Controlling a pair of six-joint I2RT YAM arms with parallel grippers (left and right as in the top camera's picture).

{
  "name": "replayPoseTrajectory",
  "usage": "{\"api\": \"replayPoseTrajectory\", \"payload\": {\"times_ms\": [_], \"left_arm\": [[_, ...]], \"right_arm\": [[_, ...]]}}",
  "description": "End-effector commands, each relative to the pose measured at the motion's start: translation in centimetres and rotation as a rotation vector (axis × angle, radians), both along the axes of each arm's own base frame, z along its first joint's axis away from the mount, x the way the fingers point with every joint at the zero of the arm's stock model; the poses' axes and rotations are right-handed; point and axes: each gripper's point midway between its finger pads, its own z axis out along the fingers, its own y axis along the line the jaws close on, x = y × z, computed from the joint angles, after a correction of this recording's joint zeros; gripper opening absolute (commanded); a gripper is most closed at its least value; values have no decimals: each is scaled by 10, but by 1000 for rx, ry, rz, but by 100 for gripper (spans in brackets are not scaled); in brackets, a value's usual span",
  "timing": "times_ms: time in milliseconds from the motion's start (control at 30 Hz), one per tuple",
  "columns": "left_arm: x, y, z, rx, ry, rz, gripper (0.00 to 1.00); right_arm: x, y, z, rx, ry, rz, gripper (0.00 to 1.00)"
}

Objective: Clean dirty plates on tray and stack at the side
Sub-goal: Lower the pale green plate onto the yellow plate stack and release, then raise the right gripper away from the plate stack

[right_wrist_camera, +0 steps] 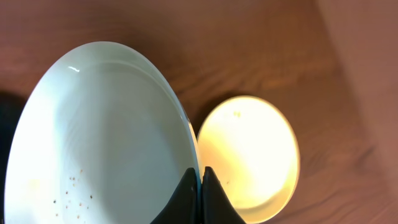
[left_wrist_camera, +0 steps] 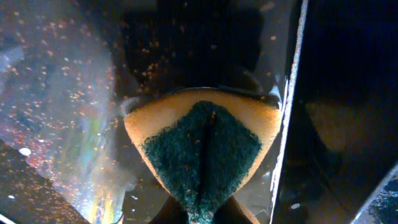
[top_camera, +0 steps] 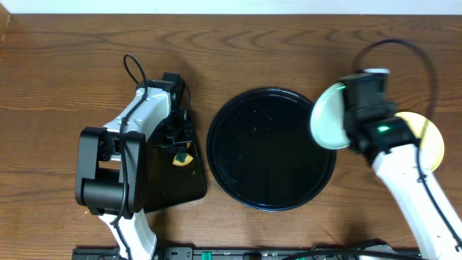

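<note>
My right gripper (right_wrist_camera: 200, 177) is shut on the rim of a pale light-blue plate (right_wrist_camera: 99, 137), held tilted above the right edge of the round black tray (top_camera: 238, 137); the plate also shows in the overhead view (top_camera: 328, 119) and carries small brown specks. A pale yellow plate (right_wrist_camera: 249, 155) lies on the table to the right, partly under my right arm in the overhead view (top_camera: 429, 137). My left gripper (left_wrist_camera: 205, 211) is shut on a yellow-and-green sponge (left_wrist_camera: 202, 149) over the small rectangular black tray (top_camera: 170, 180). No third plate is in view.
The rectangular black tray's shiny surface (left_wrist_camera: 74, 112) is speckled with crumbs and wet sheen. Bare wooden table (top_camera: 58, 72) lies left and behind. The left arm's base (top_camera: 170, 253) stands at the front left.
</note>
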Motion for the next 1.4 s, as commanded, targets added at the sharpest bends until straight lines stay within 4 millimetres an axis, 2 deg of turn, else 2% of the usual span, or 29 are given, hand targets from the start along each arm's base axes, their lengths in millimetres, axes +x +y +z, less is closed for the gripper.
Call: {"api": "replayPoseTrajectory", "payload": {"times_ms": [0, 100, 233, 400, 500, 867, 1067, 1367], "left_arm": [[-1, -1, 2, -13, -1, -17, 8], [-1, -1, 1, -13, -2, -18, 8], [0, -1, 1, -14, -5, -17, 8], [0, -1, 1, -14, -6, -18, 8], [0, -1, 1, -14, -5, -18, 8], [-1, -1, 1, -14, -5, -21, 8], [-1, -1, 1, -14, -5, -21, 8], [0, -1, 1, -14, -6, -21, 8]], "right_arm": [[3, -22, -3, 198, -59, -136, 1], [-8, -58, -6, 238, -70, -270, 2], [-37, -105, -18, 287, -62, -498, 2], [-68, -136, -38, 340, -17, -700, 1], [-78, -149, -49, 352, 8, -765, 1], [-95, -179, -92, 374, 106, -911, 1], [-90, -188, -112, 382, 125, -929, 1], [-76, -194, -123, 390, 99, -917, 1]]}}
